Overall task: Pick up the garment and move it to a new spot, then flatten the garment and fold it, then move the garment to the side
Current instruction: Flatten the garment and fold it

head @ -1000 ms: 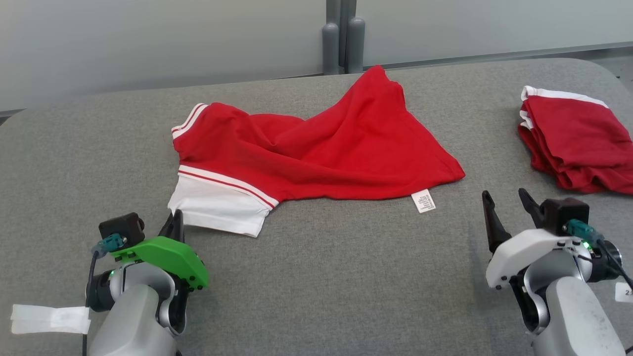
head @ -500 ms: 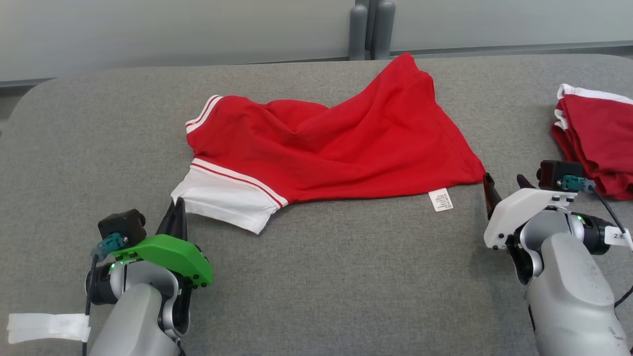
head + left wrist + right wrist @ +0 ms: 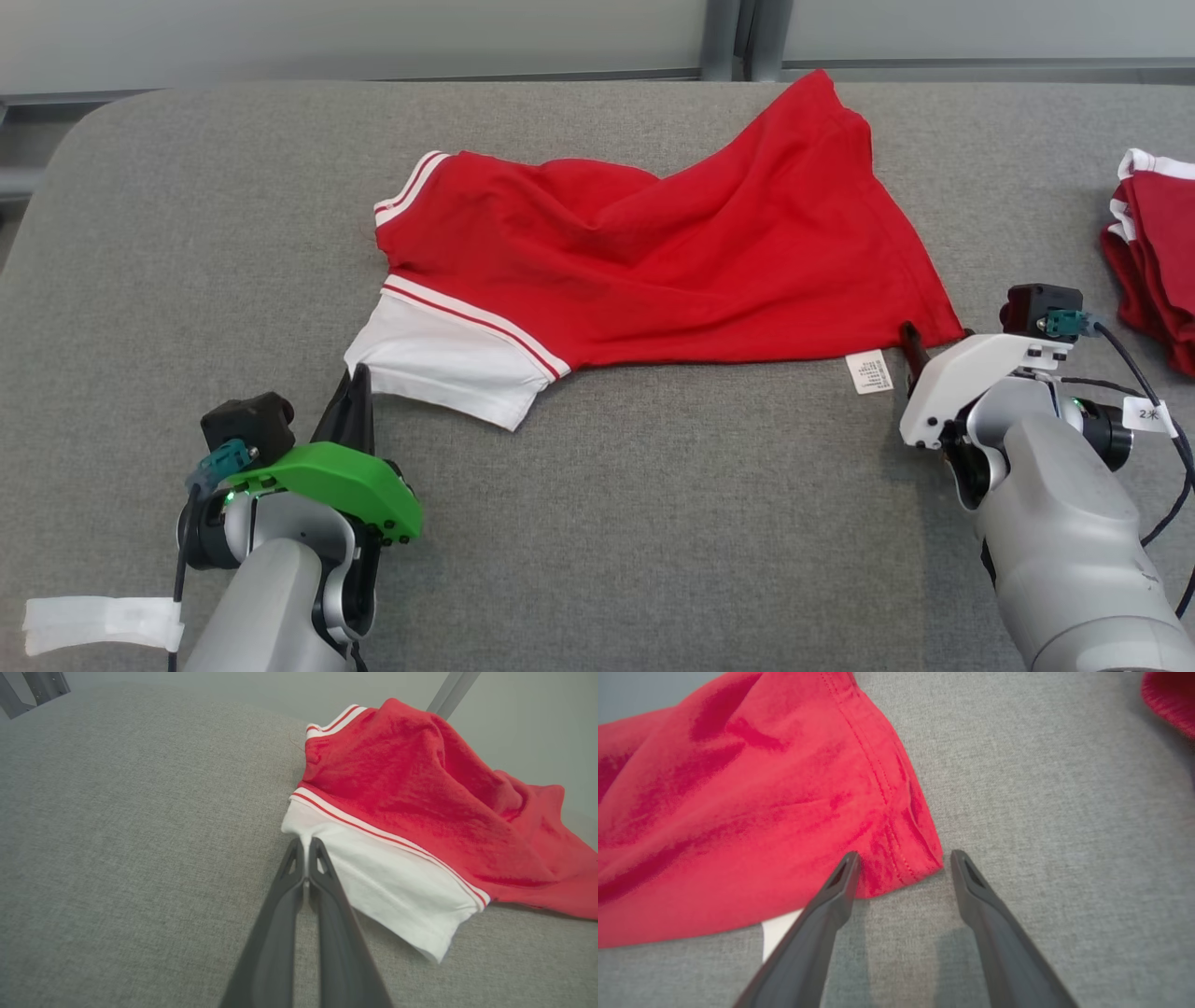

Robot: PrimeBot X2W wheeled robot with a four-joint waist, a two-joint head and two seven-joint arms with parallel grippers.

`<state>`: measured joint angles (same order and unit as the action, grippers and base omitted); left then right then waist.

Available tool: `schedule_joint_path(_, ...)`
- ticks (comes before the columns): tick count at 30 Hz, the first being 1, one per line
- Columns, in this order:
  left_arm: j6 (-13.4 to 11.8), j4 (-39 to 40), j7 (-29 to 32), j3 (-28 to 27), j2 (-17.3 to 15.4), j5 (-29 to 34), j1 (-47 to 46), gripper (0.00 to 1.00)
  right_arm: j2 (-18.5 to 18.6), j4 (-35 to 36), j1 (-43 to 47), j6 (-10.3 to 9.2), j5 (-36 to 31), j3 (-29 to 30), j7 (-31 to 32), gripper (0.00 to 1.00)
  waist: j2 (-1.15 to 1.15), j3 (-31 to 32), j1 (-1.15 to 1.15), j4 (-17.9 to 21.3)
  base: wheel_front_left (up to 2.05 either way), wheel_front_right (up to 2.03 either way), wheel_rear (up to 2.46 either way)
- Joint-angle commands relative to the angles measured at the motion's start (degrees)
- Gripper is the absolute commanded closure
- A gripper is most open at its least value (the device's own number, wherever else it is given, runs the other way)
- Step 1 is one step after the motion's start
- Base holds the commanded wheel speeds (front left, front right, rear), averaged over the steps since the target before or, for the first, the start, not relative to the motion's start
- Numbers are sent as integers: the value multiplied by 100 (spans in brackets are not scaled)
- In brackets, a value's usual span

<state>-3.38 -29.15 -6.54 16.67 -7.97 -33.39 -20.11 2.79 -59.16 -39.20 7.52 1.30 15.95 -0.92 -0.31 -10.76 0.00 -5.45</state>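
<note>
Item, far left: a pale strip point(image 3: 98, 623), tape or cloth, lay beside the left arm at the near edge of the grey bench point(image 3: 597, 523).

Item: left gripper point(image 3: 306, 842), under a green cover. Its two dark fingers were pressed together, and the tips pinched the near left corner of the white sleeve point(image 3: 387, 882).

Item, centre: the garment point(image 3: 672, 252), a red shirt with white and red striped trim, lay rumpled across the middle of the bench. The white sleeve pointed toward the left arm, the body ran off to the right, and one corner reached up to the far edge. A ridge of loose folds crossed the red cloth.

Item: a small white care label point(image 3: 870, 371) stuck out from the near hem, just left of the right arm.

Item: right gripper point(image 3: 903, 858), under a white cover, with its fingers spread wide. One tip rested at the edge of the red cloth, the other on bare bench just past the hem corner, so the corner sat between them.

Item, far right: a second heap of red cloth point(image 3: 1158, 252) with white trim lay well apart from the shirt.
</note>
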Motion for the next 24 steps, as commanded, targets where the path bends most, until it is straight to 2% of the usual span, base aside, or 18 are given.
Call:
schedule_joint_path(1, -46, 66, 18, -4, -36, -3, 74, 100, 21, -114, -114, -6, -76, 36, -68, 0, 31, -43, 0, -23, 0, 0, 0)
schedule_joint_path(4, -83, 148, 37, 3, -60, -15, 84, 100, 20, -325, -245, -6, -141, 91, -125, 0, 31, -83, 0, -29, 0, 0, 0)
schedule_joint_path(5, -82, 173, 37, 6, -63, -17, 85, 100, 19, -385, -286, -6, -158, 110, -137, 8, 31, -93, 0, -31, 0, 0, 0)
schedule_joint_path(7, -86, 212, 50, 16, -68, -25, 89, 100, 18, -502, -371, -6, -188, 149, -188, 51, 31, -107, 0, -33, 0, 0, 0)
schedule_joint_path(10, -104, 243, 44, 23, -73, -40, 92, 100, 16, -702, -486, -6, -80, 245, -237, 75, 31, -119, 0, -33, 0, 0, 0)
schedule_joint_path(12, -107, 258, 25, 23, -76, -46, 90, 100, 18, -803, -553, -6, -14, 314, -313, 99, 31, -125, 0, -30, 0, 0, 0)
schedule_joint_path(17, -98, 301, -74, -27, -71, -110, 101, 100, 25, -967, -726, -6, 220, 426, -606, 100, 31, -97, 0, 11, 0, 0, 0)
schedule_joint_path(24, 105, 516, -286, -307, 77, -537, 147, 100, 25, -954, -806, -6, 948, -147, -1070, 100, 31, 93, 0, 194, 0, 0, 0)
